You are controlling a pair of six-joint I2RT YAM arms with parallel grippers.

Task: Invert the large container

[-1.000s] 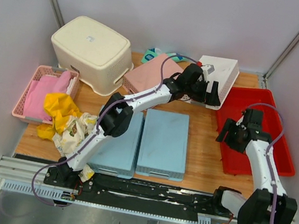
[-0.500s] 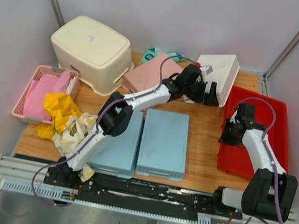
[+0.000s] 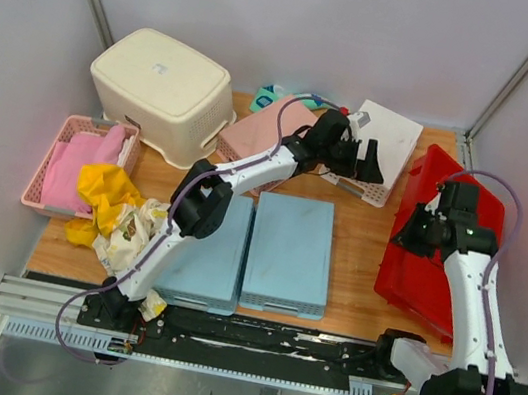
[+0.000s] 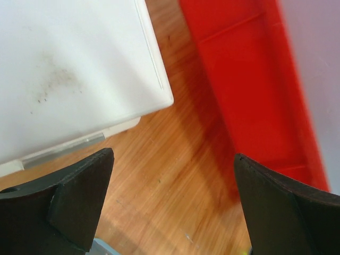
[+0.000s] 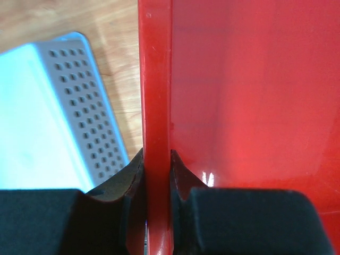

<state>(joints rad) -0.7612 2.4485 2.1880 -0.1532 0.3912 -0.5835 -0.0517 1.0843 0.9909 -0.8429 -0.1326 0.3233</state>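
While right hand [image 5: 156, 172] pinches one red tray [image 5: 239, 79]; left hand [image 4: 172, 164] wide; one large container [image 3: 162, 79].

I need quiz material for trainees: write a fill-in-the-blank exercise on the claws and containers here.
1. The tray gripped by the right claw is coloured ___.
2. The left claw has its jaws ___.
3. The large container stands with its bottom facing ___.
4. The cloth in the pink basket is coloured ___.

Missing words: red; open; up; pink.
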